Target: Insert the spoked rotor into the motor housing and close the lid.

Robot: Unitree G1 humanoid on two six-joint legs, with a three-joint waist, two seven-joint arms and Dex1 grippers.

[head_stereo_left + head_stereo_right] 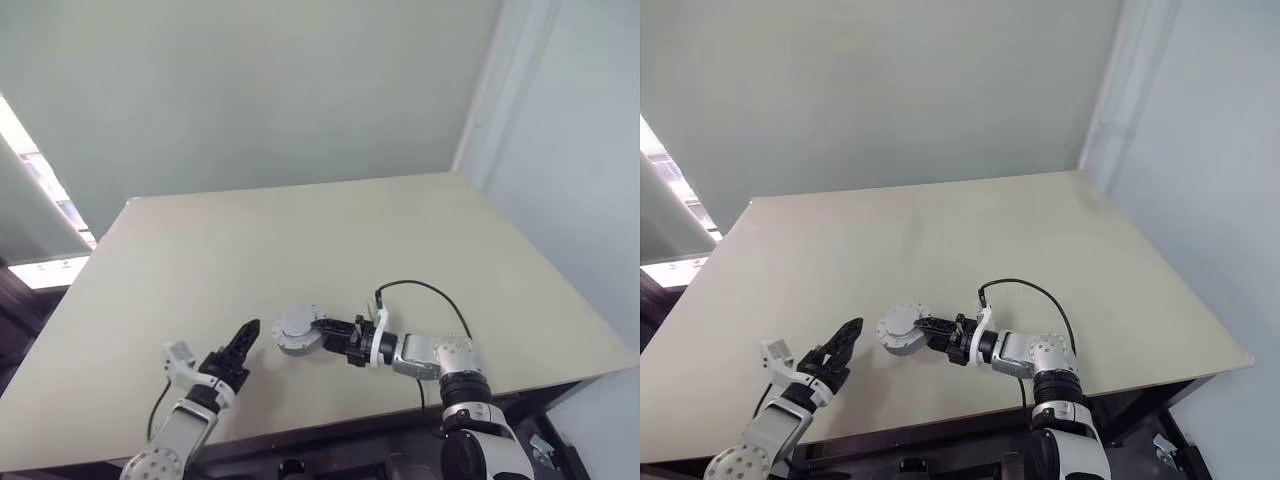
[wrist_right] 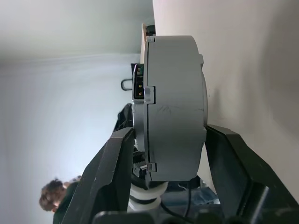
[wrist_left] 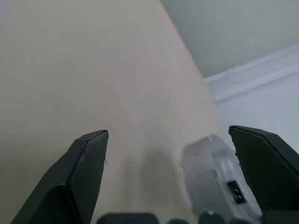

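Observation:
My right gripper is shut on the motor housing, a grey round case held just above the table's near middle. In the right wrist view the motor housing fills the gap between the fingers, which press on its two flat faces. A thinner grey disc, the lid, sits against it along a seam. The spoked rotor is hidden. My left gripper hangs open and empty a short way to the left of the housing, with a blurred grey part of the housing beside one of its fingers.
The beige table runs bare to its far edge near the green wall. A black cable loops over my right wrist. A person's head shows low in the right wrist view.

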